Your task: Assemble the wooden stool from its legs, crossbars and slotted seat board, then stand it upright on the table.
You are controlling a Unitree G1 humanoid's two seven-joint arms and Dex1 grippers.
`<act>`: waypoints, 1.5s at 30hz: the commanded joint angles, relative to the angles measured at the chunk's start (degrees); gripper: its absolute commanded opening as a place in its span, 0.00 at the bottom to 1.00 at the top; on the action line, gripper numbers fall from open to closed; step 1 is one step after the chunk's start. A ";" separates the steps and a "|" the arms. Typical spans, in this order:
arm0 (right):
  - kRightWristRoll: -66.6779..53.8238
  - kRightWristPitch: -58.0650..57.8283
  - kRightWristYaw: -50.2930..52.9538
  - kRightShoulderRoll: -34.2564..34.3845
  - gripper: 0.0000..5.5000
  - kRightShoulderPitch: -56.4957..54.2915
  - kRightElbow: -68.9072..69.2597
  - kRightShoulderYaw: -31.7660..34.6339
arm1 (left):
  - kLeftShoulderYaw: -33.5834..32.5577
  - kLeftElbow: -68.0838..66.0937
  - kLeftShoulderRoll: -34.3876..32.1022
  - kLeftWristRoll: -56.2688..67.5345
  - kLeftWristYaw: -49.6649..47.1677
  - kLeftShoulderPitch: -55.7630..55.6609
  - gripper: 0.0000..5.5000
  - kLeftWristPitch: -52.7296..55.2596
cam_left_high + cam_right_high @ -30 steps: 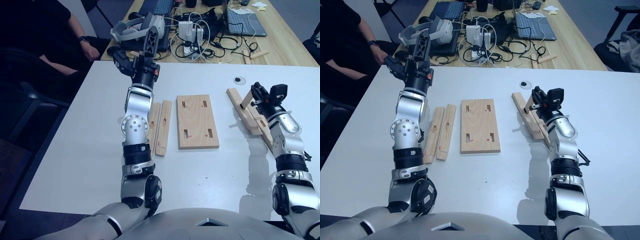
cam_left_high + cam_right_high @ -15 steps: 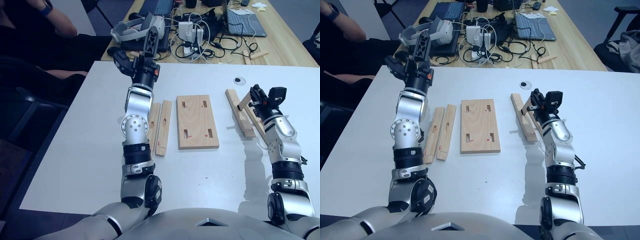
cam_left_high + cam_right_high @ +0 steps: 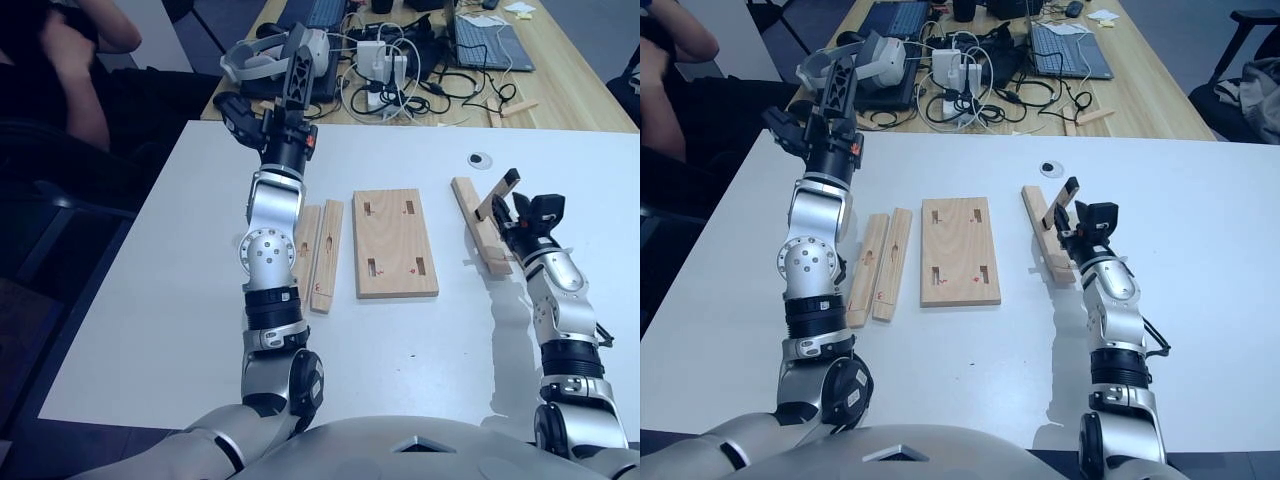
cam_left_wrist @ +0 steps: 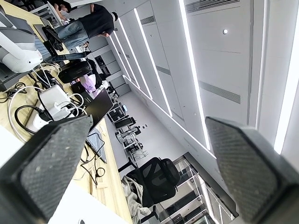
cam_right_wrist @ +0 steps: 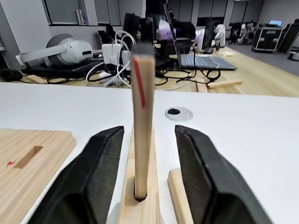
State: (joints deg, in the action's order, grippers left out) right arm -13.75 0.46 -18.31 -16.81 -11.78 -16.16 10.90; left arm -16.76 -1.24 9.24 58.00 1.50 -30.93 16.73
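Right of the seat board (image 3: 394,243), my right tool (image 5: 148,140) was spread around the crossbar (image 5: 141,93), not touching it. The crossbar was standing in the slot of a leg (image 3: 478,225). To seat it well, I judged: pinch low, squarely, push straight down.

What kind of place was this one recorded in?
Most likely an open-plan office or lab: a long wooden desk carries an open grey laptop, a white headset and tangled cables, and the left wrist view shows a black office chair under long ceiling light strips.
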 commanded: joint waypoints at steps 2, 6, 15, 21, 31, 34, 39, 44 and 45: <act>-0.04 2.07 0.33 -1.79 0.53 -3.43 4.46 1.81 | 0.24 -0.40 1.57 0.02 -0.02 -1.37 0.81 -0.07; -1.80 -0.02 0.77 -3.05 0.59 -11.72 7.02 2.87 | 0.39 -0.31 1.73 -0.05 0.08 -1.27 0.81 -0.12; -5.32 -27.14 -3.11 -5.77 0.59 -29.33 -13.00 0.04 | 1.06 -0.03 1.92 -0.04 0.06 -1.10 0.81 0.44; -0.52 -21.67 -2.34 -5.45 0.59 -24.72 -33.81 -1.22 | 1.23 0.11 1.82 0.14 -0.59 -1.25 0.81 0.54; -2.19 -3.03 -0.82 -0.86 0.59 -24.58 -23.36 2.56 | 0.73 -1.77 1.09 -0.38 0.33 -2.14 0.81 -0.16; -2.34 -3.05 -1.95 -0.87 0.59 -23.05 -14.94 1.70 | 0.49 -3.39 0.92 -0.73 0.79 -3.25 0.81 -0.79; -3.70 -18.10 -3.36 -1.77 0.59 -19.27 -2.31 -1.66 | 0.49 -3.86 0.87 -0.97 1.53 -3.13 0.81 -1.60; -4.31 -34.39 -7.21 -5.97 0.59 -15.11 6.07 -5.41 | 0.58 -3.00 0.93 -0.94 1.83 -2.05 0.81 -1.62; -4.10 -36.85 -8.34 -7.21 0.59 -14.17 7.68 -6.49 | 0.57 -2.72 0.98 -0.95 1.77 -1.83 0.81 -1.65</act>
State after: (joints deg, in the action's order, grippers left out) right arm -17.67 -31.37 -24.77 -21.64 -27.54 -11.73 6.00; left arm -16.33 -4.95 8.94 57.36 3.36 -31.52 15.03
